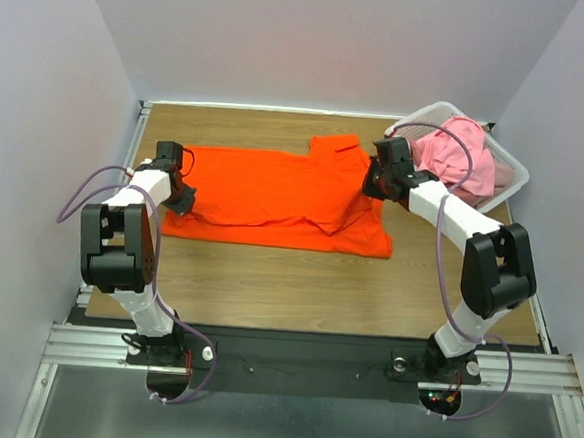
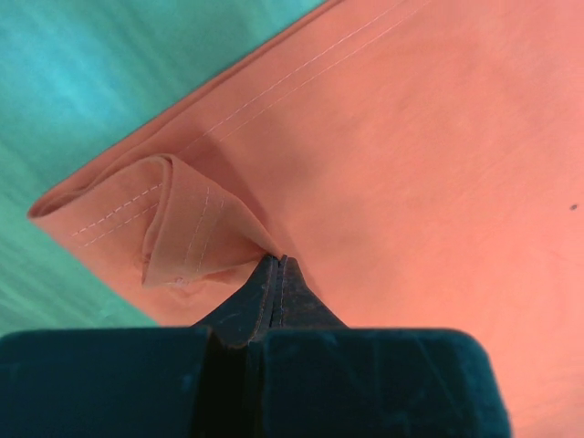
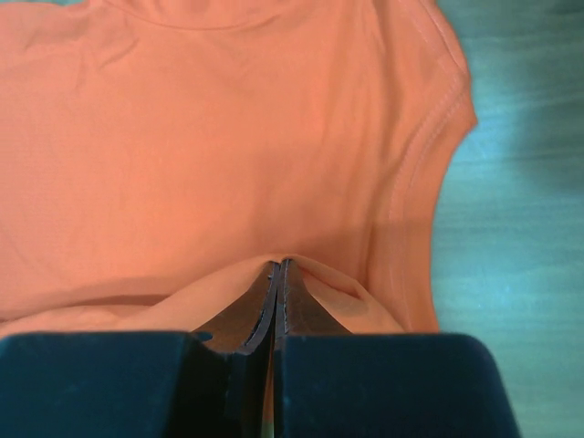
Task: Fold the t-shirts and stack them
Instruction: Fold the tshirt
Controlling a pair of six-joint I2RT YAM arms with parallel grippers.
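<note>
The bright orange t-shirt (image 1: 274,193) lies spread across the middle of the wooden table. My left gripper (image 1: 180,197) is shut on its left hem corner, where the cloth is folded over (image 2: 187,233). My right gripper (image 1: 372,180) is shut on a pinched ridge of the shirt near its right sleeve (image 3: 301,274). The light pink t-shirt (image 1: 459,156) lies crumpled in the white basket at the back right.
The white lattice basket (image 1: 506,169) stands at the table's back right corner, just behind my right arm. Grey walls close in the table on the left, back and right. Bare wood (image 1: 297,290) runs in front of the orange shirt.
</note>
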